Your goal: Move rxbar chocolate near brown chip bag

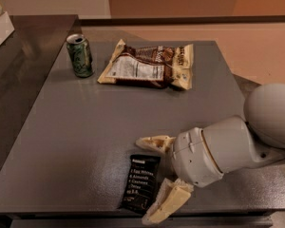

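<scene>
The rxbar chocolate [142,182], a small flat black bar with white text, lies flat near the table's front edge. The brown chip bag [149,65], dark brown with cream ends and a white label panel, lies flat at the far middle of the table. My gripper [153,178] reaches in from the right with its cream fingers open. One finger [155,143] is just beyond the bar's far end and the other [168,202] is beside its near right side. The bar lies partly between them, not gripped.
A green soda can [80,55] stands upright left of the chip bag. The grey table [76,127] has its front edge just below the bar. A dark counter [19,61] runs along the left side, with a white object [0,25] at the far left.
</scene>
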`<state>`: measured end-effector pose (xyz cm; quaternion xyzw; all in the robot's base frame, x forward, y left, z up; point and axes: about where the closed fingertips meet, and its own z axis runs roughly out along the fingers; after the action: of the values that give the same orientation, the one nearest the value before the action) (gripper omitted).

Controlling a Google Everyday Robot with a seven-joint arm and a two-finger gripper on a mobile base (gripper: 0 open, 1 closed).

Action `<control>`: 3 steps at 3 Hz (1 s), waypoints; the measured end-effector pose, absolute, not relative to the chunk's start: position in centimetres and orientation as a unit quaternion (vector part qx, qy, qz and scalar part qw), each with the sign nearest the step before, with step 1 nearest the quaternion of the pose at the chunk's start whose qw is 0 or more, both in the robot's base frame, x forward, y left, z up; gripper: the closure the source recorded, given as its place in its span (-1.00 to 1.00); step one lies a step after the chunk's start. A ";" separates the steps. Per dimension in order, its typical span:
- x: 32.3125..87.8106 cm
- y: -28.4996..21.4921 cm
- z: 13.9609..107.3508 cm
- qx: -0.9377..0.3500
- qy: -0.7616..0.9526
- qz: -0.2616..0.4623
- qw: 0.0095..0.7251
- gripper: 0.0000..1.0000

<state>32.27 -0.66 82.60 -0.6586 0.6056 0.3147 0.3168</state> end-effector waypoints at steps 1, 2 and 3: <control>32.3 -0.7 82.5 -0.658 0.607 0.315 0.314 -0.17; 32.8 -0.9 82.9 -0.653 0.611 0.314 0.318 0.27; 34.5 -1.5 83.9 -0.641 0.623 0.302 0.331 0.74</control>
<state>34.49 -1.47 83.91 -0.6406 0.6233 0.3023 0.3313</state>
